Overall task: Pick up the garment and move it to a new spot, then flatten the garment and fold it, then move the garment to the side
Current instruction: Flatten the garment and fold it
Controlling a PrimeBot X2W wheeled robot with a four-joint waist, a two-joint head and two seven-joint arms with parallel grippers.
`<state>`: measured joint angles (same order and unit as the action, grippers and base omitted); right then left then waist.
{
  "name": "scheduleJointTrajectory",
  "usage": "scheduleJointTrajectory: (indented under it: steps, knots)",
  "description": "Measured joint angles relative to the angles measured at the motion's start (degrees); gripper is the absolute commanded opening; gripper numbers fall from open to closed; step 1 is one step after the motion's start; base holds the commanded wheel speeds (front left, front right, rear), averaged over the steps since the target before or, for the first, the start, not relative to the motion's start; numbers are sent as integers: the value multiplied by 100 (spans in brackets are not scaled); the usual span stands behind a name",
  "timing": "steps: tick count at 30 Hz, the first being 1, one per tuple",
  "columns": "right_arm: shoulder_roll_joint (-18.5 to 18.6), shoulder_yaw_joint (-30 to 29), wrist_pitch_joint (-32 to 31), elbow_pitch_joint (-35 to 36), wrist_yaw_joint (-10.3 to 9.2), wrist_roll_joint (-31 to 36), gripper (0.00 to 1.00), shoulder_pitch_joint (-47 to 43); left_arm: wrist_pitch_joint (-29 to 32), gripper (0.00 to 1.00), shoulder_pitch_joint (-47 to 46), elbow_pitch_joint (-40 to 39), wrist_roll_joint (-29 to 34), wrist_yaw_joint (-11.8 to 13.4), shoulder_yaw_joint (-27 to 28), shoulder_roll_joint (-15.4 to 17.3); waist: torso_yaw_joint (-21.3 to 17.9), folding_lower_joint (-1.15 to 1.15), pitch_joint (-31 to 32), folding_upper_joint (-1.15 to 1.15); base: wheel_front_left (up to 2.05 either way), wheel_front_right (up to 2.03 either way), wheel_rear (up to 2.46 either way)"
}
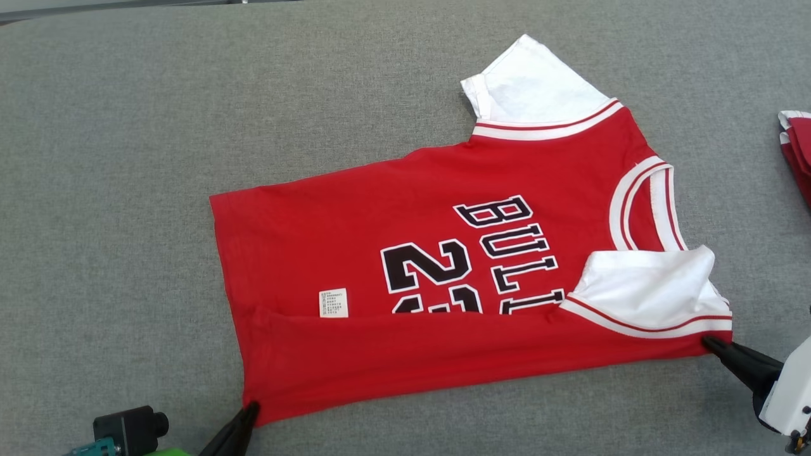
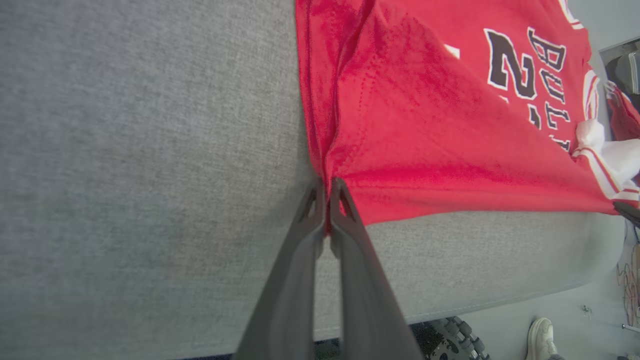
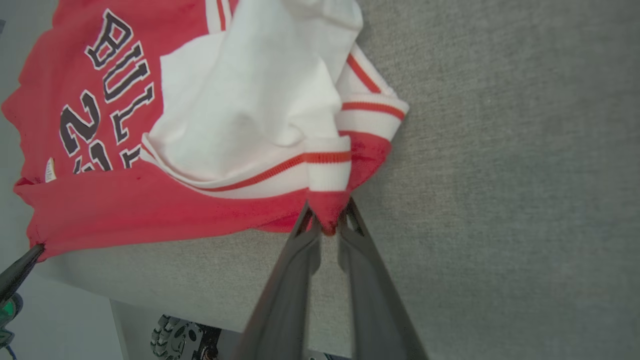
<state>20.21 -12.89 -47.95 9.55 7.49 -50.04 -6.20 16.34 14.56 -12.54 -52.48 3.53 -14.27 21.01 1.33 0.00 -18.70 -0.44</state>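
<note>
Grey cloth table, red jersey lying flat right of centre, collar toward the right edge, near strip folded over onto the print. Left gripper clamped on the near hem corner; right gripper clamped on the near armhole corner. Second red garment at the right edge.
</note>
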Motion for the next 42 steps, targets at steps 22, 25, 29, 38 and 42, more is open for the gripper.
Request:
scheduleJointTrajectory:
  steps: [22,25,29,38,42]
  knots:
    - [377,1193,660,-946,-1,1705,100,4740,736,100,-3134,149,909,51,-7,723,103,1,-1200,0,0,0,0]
    - [113,1424,667,-1567,-1,1913,100,5556,961,100,-3709,458,976,-104,-226,710,171,1,-1467,0,0,0,0]
    - [51,1792,645,-2256,-1,2248,100,6293,1240,100,-4322,797,1051,-312,-516,664,334,1,-1742,0,0,0,0]
    - [51,2451,433,-3194,-1,2404,100,6919,1670,100,-4972,1167,1072,-599,-957,481,819,0,-1997,0,0,0,0]
    - [146,2560,298,-3367,-1,2365,100,7036,1788,100,-5049,1251,1010,-631,-1017,445,920,0,-2006,0,0,0,0]
